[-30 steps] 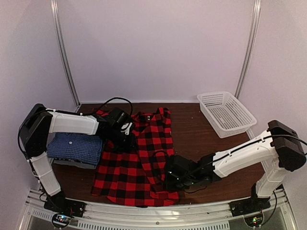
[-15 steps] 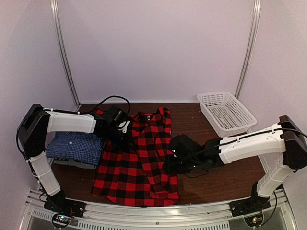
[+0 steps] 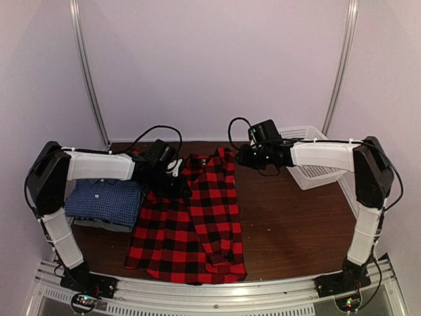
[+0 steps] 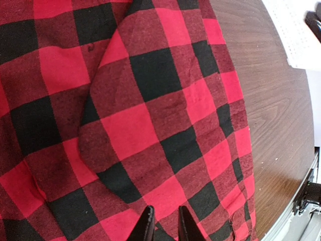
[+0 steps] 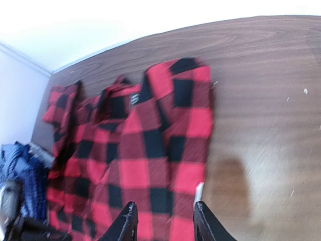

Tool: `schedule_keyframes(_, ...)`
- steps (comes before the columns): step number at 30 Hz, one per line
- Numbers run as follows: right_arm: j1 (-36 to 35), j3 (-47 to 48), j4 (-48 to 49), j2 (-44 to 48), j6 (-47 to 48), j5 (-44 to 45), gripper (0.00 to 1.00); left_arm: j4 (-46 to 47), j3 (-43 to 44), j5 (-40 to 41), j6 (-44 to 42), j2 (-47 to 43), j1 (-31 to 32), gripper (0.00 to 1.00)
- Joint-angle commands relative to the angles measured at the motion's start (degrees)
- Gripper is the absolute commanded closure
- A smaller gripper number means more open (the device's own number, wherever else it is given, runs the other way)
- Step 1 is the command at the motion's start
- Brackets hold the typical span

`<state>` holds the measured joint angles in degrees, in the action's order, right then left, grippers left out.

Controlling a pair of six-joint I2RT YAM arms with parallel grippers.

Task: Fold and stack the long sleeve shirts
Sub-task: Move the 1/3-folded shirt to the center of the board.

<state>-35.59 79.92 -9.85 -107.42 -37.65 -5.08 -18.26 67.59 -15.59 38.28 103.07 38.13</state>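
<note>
Left gripper [image 3: 175, 180] sits low on the far left part of the red-and-black plaid shirt [image 3: 197, 224], its fingers drawn close with only a slim gap in the left wrist view [image 4: 164, 227]; whether they pinch cloth cannot be told; right gripper [image 3: 241, 157] hangs above the far right corner of the same shirt, and its wrist view shows the fingers [image 5: 128, 223] spread apart with nothing between them. The plaid shirt lies lengthwise on the brown table [image 3: 289, 224], left of the middle, collar toward the far wall and hem close to the near edge; its right side is folded inward, making a long band that runs from the far shoulder down to the hem; the collar stands slightly open with a small dark label [image 5: 135, 99] inside; the far left shoulder looks bunched and uneven beside the left gripper; from the left wrist a rounded flap of plaid [image 4: 145, 115] rests flat on top of the layer below, and the cloth's right edge runs straight along bare wood. A blue fine-checked shirt [image 3: 105, 201] lies folded at the left of the table, touching the plaid one, with a grey layer [image 3: 92, 225] showing beneath its near edge. A white mesh basket [image 3: 316, 176] stands at the far right, partly behind the right arm.
</note>
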Motion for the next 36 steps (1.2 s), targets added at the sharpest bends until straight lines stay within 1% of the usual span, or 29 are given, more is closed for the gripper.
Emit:
schedule_keyframes(1, 5.8, 5.6, 4.0, -7.6, 5.9, -8.1, 0.6, 4.4, 1.8, -0.7, 1.4, 1.9, 2.2, 0.83)
schedule_keyframes(5, 9.9, 13.3, 5.6, -16.1, 7.4, -13.6, 0.58, 4.9, 3.8, -0.2, 2.1, 4.5, 5.0, 0.82)
schedule_keyframes(7, 11.2, 17.6, 5.7, -20.0, 8.1, -15.5, 0.55, 5.0, 4.8, 0.3, 3.2, 5.7, 6.2, 0.82)
schedule_keyframes(11, 13.0, 26.6, 4.7, -28.2, 8.7, -20.3, 0.5, 7.2, 4.7, 0.1, 5.7, 7.4, 7.6, 0.82)
schedule_keyframes(13, 13.3, 30.3, 4.8, -31.0, 8.4, -22.6, 0.49, 7.9, 4.9, -0.2, 6.3, 8.5, 8.1, 0.82)
schedule_keyframes(16, 13.3, 31.9, 7.0, -33.8, 7.4, -26.4, 0.45, 8.3, 5.3, -1.0, 6.5, 10.3, 8.8, 0.82)
schedule_keyframes(21, 13.4, 33.4, 7.5, -37.1, 7.7, -27.2, 0.45, 7.6, 7.6, -1.7, 5.0, 13.3, 9.9, 0.82)
schedule_keyframes(24, 13.5, 33.8, 8.6, -38.5, 7.0, -28.4, 0.46, 6.4, 8.9, -1.5, 4.3, 15.1, 10.5, 0.82)
schedule_keyframes(26, 13.5, 33.9, 9.0, -39.0, 7.0, -28.6, 0.5, 5.5, 9.1, -1.2, 4.0, 15.6, 10.8, 0.82)
schedule_keyframes(29, 13.6, 33.9, 9.6, -39.4, 6.6, -28.9, 0.61, 4.7, 8.5, -0.9, 3.6, 15.7, 11.1, 0.82)
schedule_keyframes(36, 13.8, 32.2, 12.0, -37.9, 5.0, -30.2, 0.97, 2.2, 8.0, -2.0, 1.8, 15.6, 12.1, 0.82)
